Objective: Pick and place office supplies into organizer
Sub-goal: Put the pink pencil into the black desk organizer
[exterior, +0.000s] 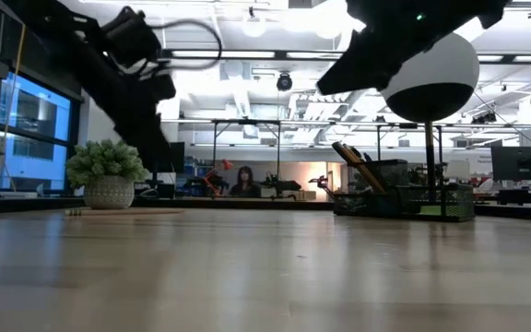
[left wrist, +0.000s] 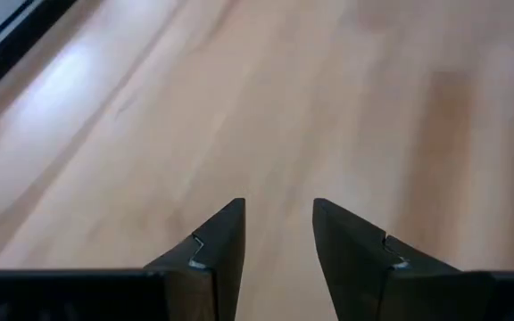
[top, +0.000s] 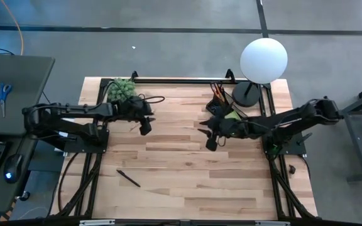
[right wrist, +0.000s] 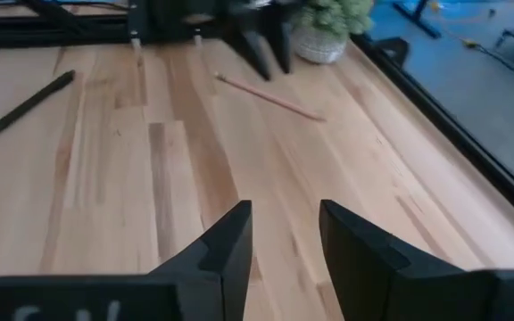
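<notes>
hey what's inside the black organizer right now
The organizer by the lamp already holds several upright sticks, dark and orange, likely pens and pencils, with something lime-green at its edge. The right arm overhangs it, so its compartment floors are hidden.

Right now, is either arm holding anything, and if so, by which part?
Nothing is held. The left gripper and the right gripper both hang over bare wooden table with jaws parted and nothing between them.
</notes>
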